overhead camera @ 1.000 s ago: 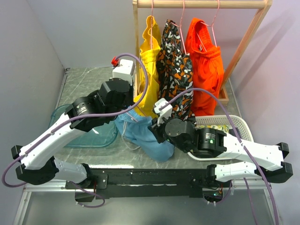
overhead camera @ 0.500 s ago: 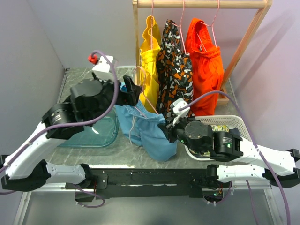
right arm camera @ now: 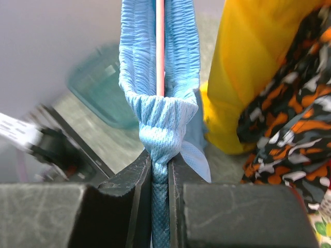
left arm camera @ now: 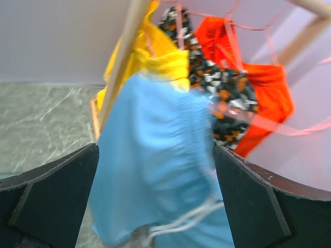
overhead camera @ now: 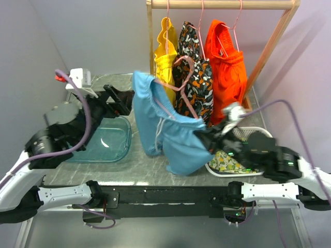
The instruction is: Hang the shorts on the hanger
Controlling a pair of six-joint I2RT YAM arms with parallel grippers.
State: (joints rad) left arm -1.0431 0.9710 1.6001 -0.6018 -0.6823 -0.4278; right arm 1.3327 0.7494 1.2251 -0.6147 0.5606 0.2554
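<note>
Holding shorts (overhead camera: 166, 132) aloft on hanger (right arm camera: 160, 46), in front of rack (overhead camera: 222, 4).
Clamped narrow in right gripper (right arm camera: 160, 175) on bunched waistband (right arm camera: 161, 111) and wire together; hung above table (overhead camera: 135, 166), free end just beside left gripper (overhead camera: 123, 99), spread wide and empty. Keep that pinch firm and hanger level to prevent sliding off the unheld end; draw left clear without snagging drawstring (left arm camera: 181, 223); check for waistband seated across wire before letting go.

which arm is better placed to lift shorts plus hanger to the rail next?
Right, probably. The right tool is shut on the shorts at the waistband, with the hanger wire inside it, holding both aloft. The left tool is open beside them, gripping nothing.
</note>
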